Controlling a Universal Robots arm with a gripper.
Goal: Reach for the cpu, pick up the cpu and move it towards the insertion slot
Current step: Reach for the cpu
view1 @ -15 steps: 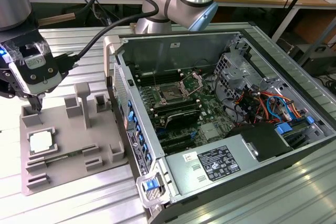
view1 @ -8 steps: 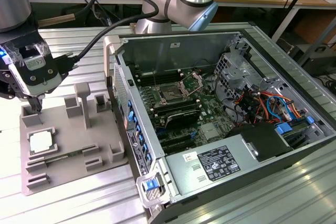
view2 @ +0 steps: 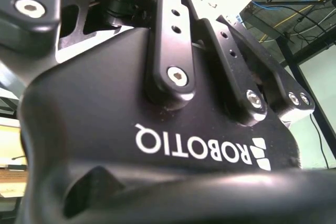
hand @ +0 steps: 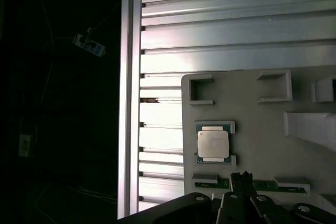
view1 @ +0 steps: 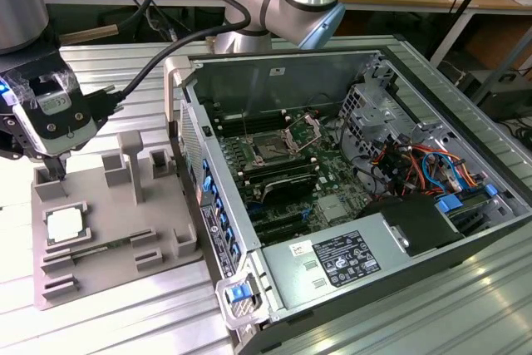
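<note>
The cpu (view1: pixel 65 224), a small square chip with a shiny pale top, lies flat in a recess of the grey fixture plate (view1: pixel 108 276) at the exterior view's left. In the first wrist view the cpu (hand: pixel 213 144) sits in that recess too. My gripper (view1: pixel 52 175) hangs over the plate's far edge, a short way beyond the cpu and not touching it. Its fingertips (hand: pixel 240 177) look pressed together with nothing between them. The insertion slot (view1: pixel 270 149), a silver-framed socket with a dark centre, sits on the motherboard inside the open case, well to the right.
The open computer case (view1: pixel 349 164) fills the centre and right, with its side wall (view1: pixel 195 164) standing between fixture and motherboard. Upright grey posts (view1: pixel 130 164) rise from the fixture beside the cpu. A slatted aluminium table (hand: pixel 236 30) lies beneath. The gripper's black body (view2: pixel 131 103) shows close up.
</note>
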